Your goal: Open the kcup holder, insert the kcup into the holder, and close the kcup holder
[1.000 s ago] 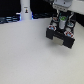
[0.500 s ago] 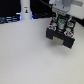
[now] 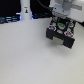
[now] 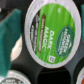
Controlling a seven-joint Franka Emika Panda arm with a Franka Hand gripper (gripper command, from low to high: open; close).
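Here the round green kcup [image 4: 51,31] with its white rim sits in the black boxy kcup holder [image 3: 61,34]; whether the fingers clasp it is unclear, the scene unchanged.

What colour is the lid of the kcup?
Green with a white rim; the kcup shows best in the wrist view.
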